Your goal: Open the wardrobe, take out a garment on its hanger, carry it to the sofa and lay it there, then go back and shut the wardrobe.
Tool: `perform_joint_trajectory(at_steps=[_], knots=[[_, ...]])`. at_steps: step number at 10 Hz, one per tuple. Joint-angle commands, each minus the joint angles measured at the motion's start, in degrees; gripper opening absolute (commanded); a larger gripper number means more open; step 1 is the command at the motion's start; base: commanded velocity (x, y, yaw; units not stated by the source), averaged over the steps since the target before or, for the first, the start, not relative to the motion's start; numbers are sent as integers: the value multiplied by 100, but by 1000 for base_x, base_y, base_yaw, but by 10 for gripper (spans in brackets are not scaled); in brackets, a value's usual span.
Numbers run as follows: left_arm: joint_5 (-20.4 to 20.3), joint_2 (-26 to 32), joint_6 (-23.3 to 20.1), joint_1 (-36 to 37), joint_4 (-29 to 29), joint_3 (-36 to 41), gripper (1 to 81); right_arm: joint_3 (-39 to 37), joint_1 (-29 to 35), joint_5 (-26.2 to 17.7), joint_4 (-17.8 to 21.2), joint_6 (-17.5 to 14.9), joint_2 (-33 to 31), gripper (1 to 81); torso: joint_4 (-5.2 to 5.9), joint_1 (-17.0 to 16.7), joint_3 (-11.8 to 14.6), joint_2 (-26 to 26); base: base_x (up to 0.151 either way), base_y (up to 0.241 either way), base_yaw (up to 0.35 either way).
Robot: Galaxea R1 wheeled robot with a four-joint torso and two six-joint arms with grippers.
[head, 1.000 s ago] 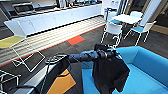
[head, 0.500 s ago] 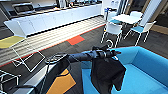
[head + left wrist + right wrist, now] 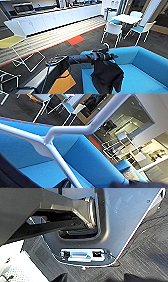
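Black, floppy fabric: the garment looks light and limp, so its white hanger is the spot to hold. The left hand has let go of that hanger. The garment is over the near-left end of the blue sofa.

Bright even daylight, soft blur throughout, wide-angle bending at head view edges
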State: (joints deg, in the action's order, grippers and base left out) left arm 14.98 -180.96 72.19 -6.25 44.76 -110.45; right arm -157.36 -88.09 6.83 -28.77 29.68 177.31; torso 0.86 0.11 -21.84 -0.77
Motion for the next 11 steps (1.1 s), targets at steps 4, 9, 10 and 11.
perform_joint_trajectory(at_steps=[4, 9, 10, 11], knots=[[1277, -405, -30, 990, 1226, 225, 811, 66, -47, -322, -33, -24, 79, 811, 0, 0, 0, 0, 0, 0, 0], [1596, -405, -47, 270, 1474, 647, 811, 57, -56, -296, -41, -24, 79, 811, 0, 0, 0, 0, 0, 0, 0], [1604, -405, -47, 24, 1552, 1013, 811, 57, -64, -270, -41, -24, 79, 811, 0, 0, 0, 0, 0, 0, 0], [1604, -75, -47, -196, 1667, 1339, 811, 48, -64, -270, -41, -24, 79, 811, 0, 0, 0, 0, 0, 0, 0]])
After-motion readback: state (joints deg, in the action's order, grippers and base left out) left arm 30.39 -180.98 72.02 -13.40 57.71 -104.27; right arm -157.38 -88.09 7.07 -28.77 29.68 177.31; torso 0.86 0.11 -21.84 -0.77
